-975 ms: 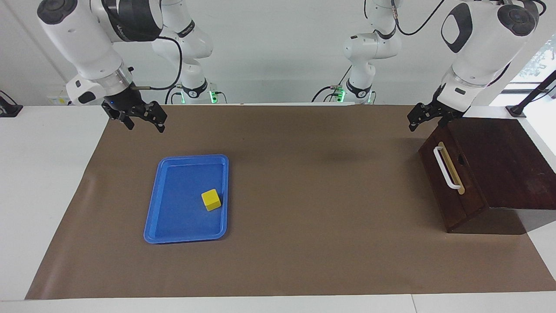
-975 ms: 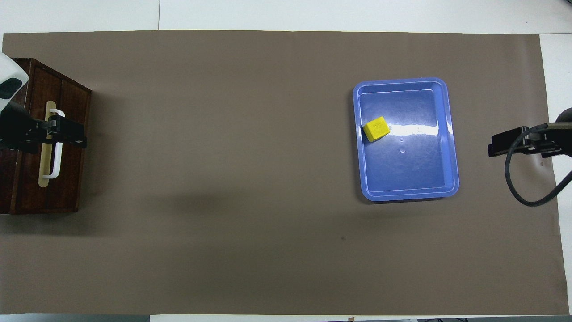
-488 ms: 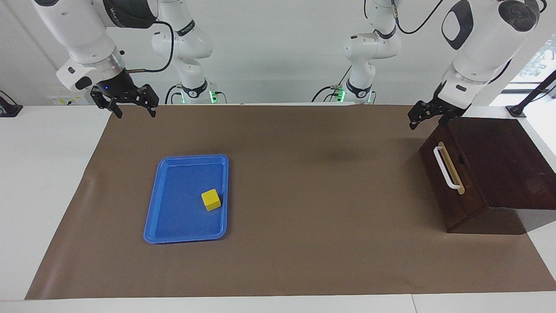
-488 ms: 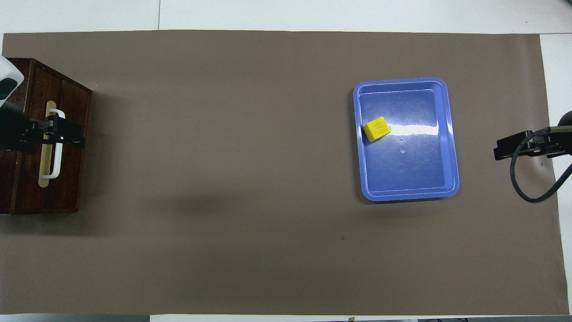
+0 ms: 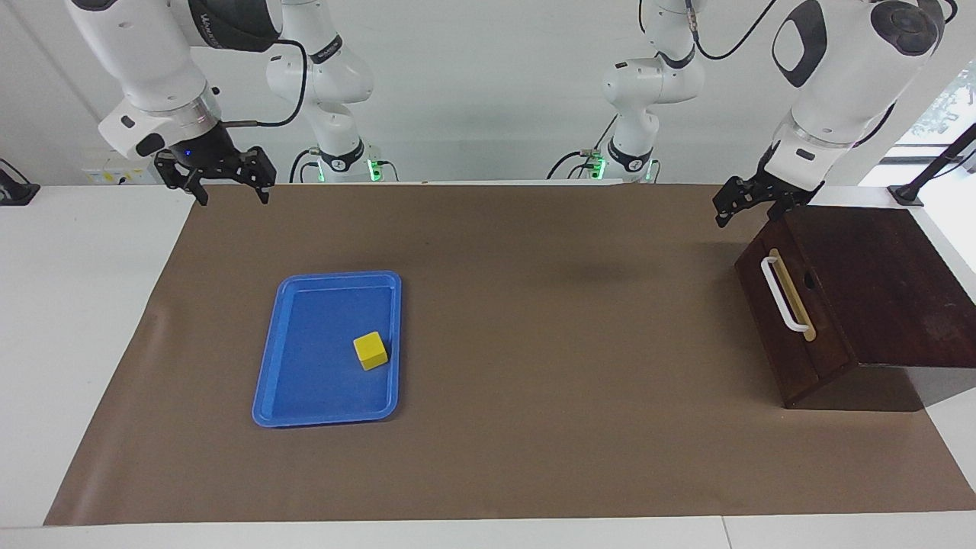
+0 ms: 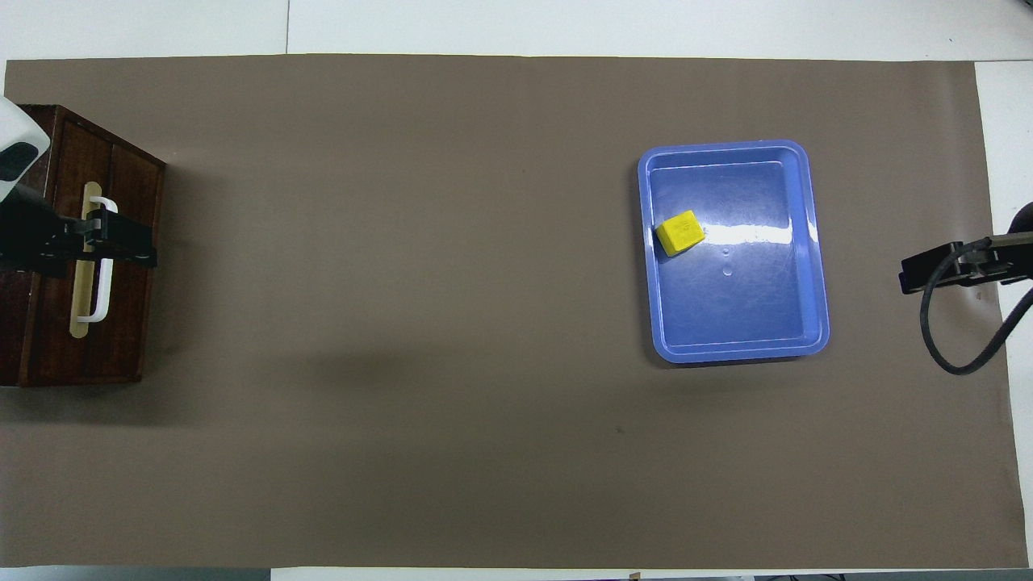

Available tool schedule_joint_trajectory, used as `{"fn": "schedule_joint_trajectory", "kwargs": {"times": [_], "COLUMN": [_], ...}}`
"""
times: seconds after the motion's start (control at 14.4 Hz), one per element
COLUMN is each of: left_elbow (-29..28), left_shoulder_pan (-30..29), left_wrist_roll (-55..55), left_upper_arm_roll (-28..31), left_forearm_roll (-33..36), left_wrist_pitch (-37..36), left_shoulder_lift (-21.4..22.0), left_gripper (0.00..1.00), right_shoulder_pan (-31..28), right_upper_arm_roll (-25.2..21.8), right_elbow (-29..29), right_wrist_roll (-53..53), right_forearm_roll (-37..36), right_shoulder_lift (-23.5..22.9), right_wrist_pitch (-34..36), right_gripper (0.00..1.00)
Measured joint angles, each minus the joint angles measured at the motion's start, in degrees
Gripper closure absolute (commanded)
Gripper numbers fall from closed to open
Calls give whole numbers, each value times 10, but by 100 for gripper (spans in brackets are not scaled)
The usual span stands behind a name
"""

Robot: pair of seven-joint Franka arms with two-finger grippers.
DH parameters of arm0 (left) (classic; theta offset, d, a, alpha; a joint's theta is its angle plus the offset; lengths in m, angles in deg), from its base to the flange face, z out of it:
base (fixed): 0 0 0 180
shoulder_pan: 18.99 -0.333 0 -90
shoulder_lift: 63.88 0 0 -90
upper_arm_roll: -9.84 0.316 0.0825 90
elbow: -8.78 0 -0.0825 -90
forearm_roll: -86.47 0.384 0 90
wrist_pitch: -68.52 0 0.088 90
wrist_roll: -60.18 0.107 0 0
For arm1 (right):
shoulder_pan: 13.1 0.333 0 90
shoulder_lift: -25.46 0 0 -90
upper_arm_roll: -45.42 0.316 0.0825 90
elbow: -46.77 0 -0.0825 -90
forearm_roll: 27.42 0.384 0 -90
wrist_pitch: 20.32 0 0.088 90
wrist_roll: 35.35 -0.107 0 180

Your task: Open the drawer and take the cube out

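The drawer (image 5: 770,305) is shut in a dark wooden box (image 5: 877,282) at the left arm's end of the table; its white handle (image 5: 784,293) also shows in the overhead view (image 6: 102,262). The yellow cube (image 5: 370,351) lies in a blue tray (image 5: 328,418), toward the right arm's end; in the overhead view the cube (image 6: 679,232) sits by the tray's (image 6: 726,353) rim. My left gripper (image 5: 743,216) is open and empty, raised over the drawer front's top edge; it covers part of the handle from above (image 6: 121,246). My right gripper (image 5: 232,200) is open and empty, raised over the mat's edge.
A brown mat (image 5: 534,381) covers most of the white table. The right gripper (image 6: 936,270) with its black cable hangs at the mat's edge, apart from the tray.
My right gripper has drawn back from the tray toward its own base. My left gripper has shifted only slightly over the box. Cube, tray and drawer have not moved.
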Motion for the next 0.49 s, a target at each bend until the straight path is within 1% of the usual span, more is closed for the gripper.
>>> {"fn": "schedule_joint_trajectory", "kwargs": {"times": [0.49], "left_elbow": [0], "left_shoulder_pan": [0], "left_wrist_roll": [1], "left_upper_arm_roll": [-1], "left_forearm_roll": [0], "left_wrist_pitch": [-7], "left_shoulder_lift": [3], "left_gripper": [0], "right_shoulder_pan": [0], "right_upper_arm_roll": [-1], "right_elbow": [1], "right_wrist_roll": [0], "right_forearm_roll": [5], "right_shoulder_lift": [0], "right_wrist_pitch": [0], "right_gripper": [0]}}
